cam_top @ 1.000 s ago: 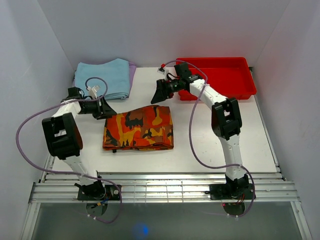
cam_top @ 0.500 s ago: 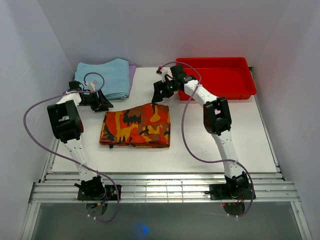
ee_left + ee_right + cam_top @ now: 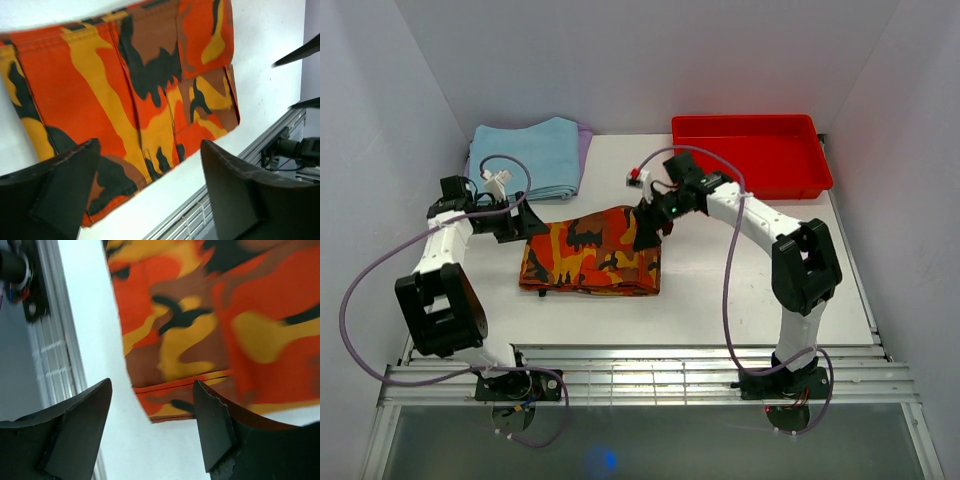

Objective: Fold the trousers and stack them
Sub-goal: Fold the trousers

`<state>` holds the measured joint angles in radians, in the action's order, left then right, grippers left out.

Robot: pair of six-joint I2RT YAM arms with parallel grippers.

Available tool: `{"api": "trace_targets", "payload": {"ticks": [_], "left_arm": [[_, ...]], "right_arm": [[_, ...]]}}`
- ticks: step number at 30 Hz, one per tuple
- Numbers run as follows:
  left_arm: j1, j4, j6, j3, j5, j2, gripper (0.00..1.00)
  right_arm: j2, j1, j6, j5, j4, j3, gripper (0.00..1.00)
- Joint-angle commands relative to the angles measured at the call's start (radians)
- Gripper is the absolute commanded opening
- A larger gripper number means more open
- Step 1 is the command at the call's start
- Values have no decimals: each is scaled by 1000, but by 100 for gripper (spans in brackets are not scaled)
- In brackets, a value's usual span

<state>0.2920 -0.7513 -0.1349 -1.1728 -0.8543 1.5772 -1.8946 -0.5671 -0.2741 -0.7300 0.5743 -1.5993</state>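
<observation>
The camouflage trousers (image 3: 590,252) lie folded into a flat rectangle on the white table, orange, red, yellow and black. My left gripper (image 3: 530,224) is open at the fold's far left corner, well above the cloth; the trousers (image 3: 130,90) fill its wrist view between the fingers (image 3: 60,195). My right gripper (image 3: 647,230) is open over the far right corner; its wrist view shows the trousers' layered edge (image 3: 200,340) between the fingers (image 3: 215,425). Neither holds anything.
A light blue folded cloth (image 3: 527,155) lies at the back left. A red plastic tray (image 3: 750,152) stands at the back right. The table's metal front rail (image 3: 640,375) runs along the near edge. White walls enclose the sides.
The right arm has swung in toward the trousers' far right corner, and the left has risen a little. The trousers shifted slightly left and back earlier, and have stayed still since.
</observation>
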Motion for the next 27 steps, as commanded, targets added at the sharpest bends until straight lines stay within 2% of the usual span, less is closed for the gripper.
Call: {"api": "trace_targets", "payload": {"ticks": [1,5,8,11,12,14,15,17,19,21,22,24,27], "left_arm": [[1,-5,30,102,-2,-121,98],[4,-37,73,159,77,-160,98],[59,-53,99,211,-10,-157,98],[99,-29,162,254,18,-172,98],[137,-40,159,263,-9,-160,98],[185,-51,164,275,-23,-164,98],[218,-60,167,279,-22,-166,98],[252,-45,184,298,-41,-171,98],[295,-30,207,318,-40,-163,98],[341,-22,230,332,-11,-157,98],[361,-10,279,341,-8,-151,98],[421,-5,335,360,-23,-132,98],[435,-16,402,380,-60,-109,98]], "right_arm": [[-27,-45,-73,10,41,162,71],[-104,-65,-48,79,47,190,69],[-178,-62,-33,170,47,133,68],[-173,-56,-5,210,47,43,75],[-152,-56,2,213,47,27,81],[-92,-57,18,242,29,35,86],[-11,-57,48,265,-17,54,93],[78,-57,58,323,-63,99,98],[216,-57,61,390,-158,197,90],[340,-56,64,441,-241,328,90],[366,-56,120,527,-304,364,90],[403,-54,177,615,-297,401,90],[393,-16,176,505,-216,406,90]]}}
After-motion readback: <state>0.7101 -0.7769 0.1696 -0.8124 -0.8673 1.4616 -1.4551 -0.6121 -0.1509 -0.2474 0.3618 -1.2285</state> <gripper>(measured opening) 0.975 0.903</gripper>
